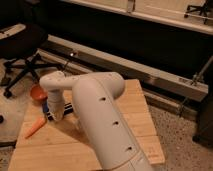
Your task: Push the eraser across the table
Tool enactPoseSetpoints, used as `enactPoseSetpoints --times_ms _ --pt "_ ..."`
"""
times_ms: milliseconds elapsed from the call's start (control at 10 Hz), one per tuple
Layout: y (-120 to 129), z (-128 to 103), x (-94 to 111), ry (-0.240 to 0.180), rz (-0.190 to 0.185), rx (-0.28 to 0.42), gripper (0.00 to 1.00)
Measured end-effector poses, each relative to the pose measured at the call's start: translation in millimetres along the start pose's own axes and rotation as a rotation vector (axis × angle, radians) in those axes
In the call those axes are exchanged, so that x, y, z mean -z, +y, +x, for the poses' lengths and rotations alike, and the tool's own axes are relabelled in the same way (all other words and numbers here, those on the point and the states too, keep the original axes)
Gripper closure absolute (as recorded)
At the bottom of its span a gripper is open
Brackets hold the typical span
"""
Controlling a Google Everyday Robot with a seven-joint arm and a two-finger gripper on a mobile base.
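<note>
Your robot's white arm (100, 117) rises from the bottom of the camera view and covers the middle of the wooden table (142, 117), so a large part of the tabletop behind it is hidden from you. The arm bends to the left of the picture and turns down, ending in the gripper (57, 116), which hangs low over the left part of the table, close to the surface. You cannot tell from this view how wide the gripper stands or whether it has hold of anything. Just beside it, toward the arm, lies 1 small dark object (68, 106) on the wood, which appears to be the eraser, though its shape is too unclear for you to be sure; you also cannot tell whether the gripper touches it. 3 other things crowd that same corner: a blue item (45, 107) just on the other side of the gripper, an orange bowl (37, 93) at the far left edge of the table, and an orange carrot-shaped piece (35, 128) lying near the left edge, nearer the camera. The right part of the table shows bare wood. Off the table, a black office chair (22, 47) stands on the floor at the upper left, and a long pale ledge (150, 71) runs behind the table.
</note>
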Motion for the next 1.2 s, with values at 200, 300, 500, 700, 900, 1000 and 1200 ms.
enactPoseSetpoints --times_ms 200,300,500,700,900,1000,1200 --pt "-10.6 -4.2 6.3 -0.006 0.006 -0.006 1.0" --pt "-15.7 -6.6 9.7 -0.011 0.008 -0.011 1.0" --pt "-23.8 -11.9 14.2 -0.023 0.005 -0.023 1.0" --pt "-31.0 -16.1 16.5 -0.034 0.001 -0.039 1.0" --pt "-33.6 -16.2 17.0 -0.035 0.0 -0.046 0.99" --pt "-33.0 -16.4 16.6 -0.035 0.0 -0.045 0.93" --pt "-33.1 -16.4 16.5 -0.034 0.001 -0.045 0.73"
